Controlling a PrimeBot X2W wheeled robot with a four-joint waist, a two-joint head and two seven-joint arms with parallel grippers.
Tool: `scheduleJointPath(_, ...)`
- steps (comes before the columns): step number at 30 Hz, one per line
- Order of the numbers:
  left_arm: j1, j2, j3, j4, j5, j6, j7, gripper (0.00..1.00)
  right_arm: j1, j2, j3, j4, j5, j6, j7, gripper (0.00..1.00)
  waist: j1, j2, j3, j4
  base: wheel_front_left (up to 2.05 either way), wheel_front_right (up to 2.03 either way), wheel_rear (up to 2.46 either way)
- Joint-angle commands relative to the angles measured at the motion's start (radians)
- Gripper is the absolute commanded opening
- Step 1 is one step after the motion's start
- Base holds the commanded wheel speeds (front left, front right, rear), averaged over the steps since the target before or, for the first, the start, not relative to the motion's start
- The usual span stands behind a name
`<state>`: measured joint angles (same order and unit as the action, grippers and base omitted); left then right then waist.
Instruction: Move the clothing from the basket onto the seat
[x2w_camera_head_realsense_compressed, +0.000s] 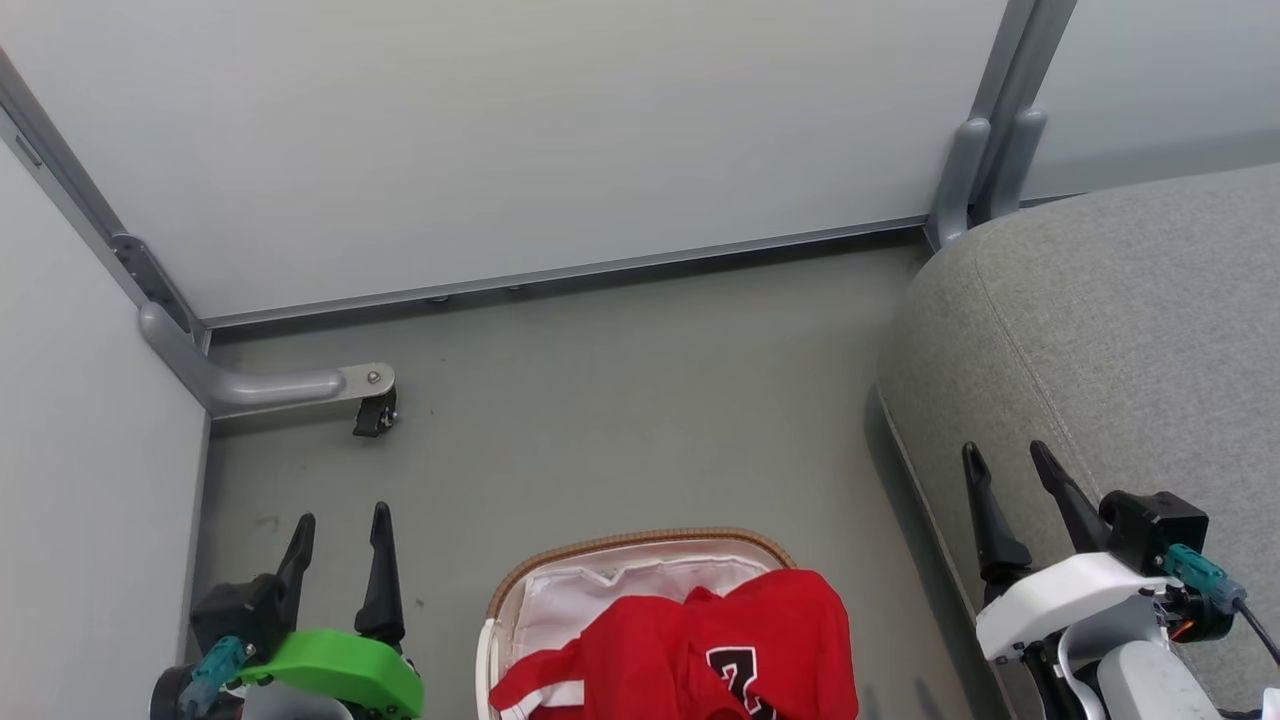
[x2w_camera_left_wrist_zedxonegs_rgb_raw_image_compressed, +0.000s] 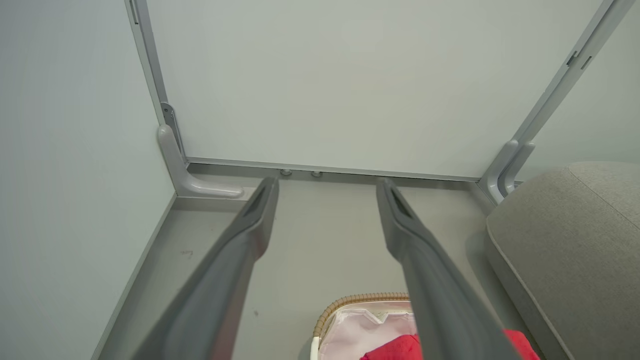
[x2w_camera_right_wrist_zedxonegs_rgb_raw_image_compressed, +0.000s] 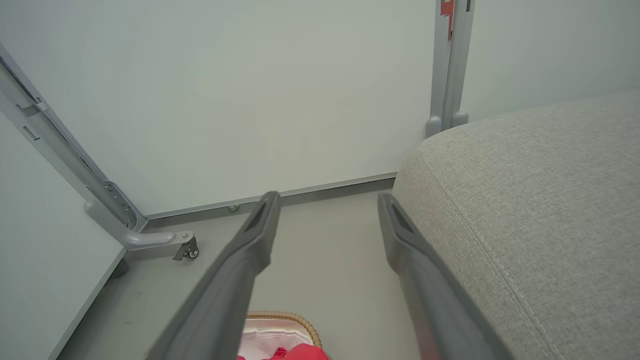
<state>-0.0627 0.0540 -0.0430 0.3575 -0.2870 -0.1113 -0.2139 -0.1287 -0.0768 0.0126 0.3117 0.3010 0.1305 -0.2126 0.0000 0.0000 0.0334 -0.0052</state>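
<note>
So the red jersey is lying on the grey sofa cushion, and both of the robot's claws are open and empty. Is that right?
Not quite. The head view shows the clothing lying in the basket on the floor, beside the seat, not on it. The rest holds: the left gripper and the right gripper are both open and empty.

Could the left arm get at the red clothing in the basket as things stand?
Probably yes. The left gripper is open and empty, just left of the basket. The clothing lies heaped on top, uncovered, and nothing stands between it and the gripper.
</note>
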Motion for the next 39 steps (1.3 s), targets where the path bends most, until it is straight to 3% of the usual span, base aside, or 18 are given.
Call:
scheduleJointPath(1, 0.008, 0.0, -0.001, -0.006, 0.023, -0.002, -0.011, 1.0, 0.01, -0.001, -0.003, -0.004, -0.025, 0.0, -0.013, 1.0, 0.0, 0.0, 0.003, -0.001, 0.0, 0.0, 0.0)
scheduleJointPath(10, -0.009, -0.003, -0.049, 0.005, 0.058, -0.012, -0.027, 1.0, -0.02, 0.01, 0.003, -0.015, -0.084, 0.0, -0.029, 1.0, 0.0, 0.0, 0.055, -0.02, 0.0, 0.0, 0.0)
scheduleJointPath(18, -0.092, -0.002, -0.128, 0.074, 0.073, -0.019, -0.041, 1.0, -0.094, 0.016, 0.031, -0.058, -0.129, 0.0, -0.043, 1.0, 0.0, 0.0, 0.184, -0.079, 0.0, 0.0, 0.0)
scheduleJointPath(26, -0.218, -0.001, -0.252, 0.218, 0.075, -0.02, -0.053, 1.0, -0.164, 0.022, 0.043, -0.126, -0.147, 0.0, -0.054, 1.0, 0.0, 0.0, 0.34, -0.155, 0.0, 0.0, 0.0)
scheduleJointPath(39, -0.436, 0.0, -0.325, 0.512, 0.009, -0.02, -0.051, 1.0, -0.24, 0.025, 0.075, -0.161, -0.082, 0.0, -0.054, 1.0, 0.0, 0.0, 0.546, -0.245, 0.0, 0.0, 0.0)
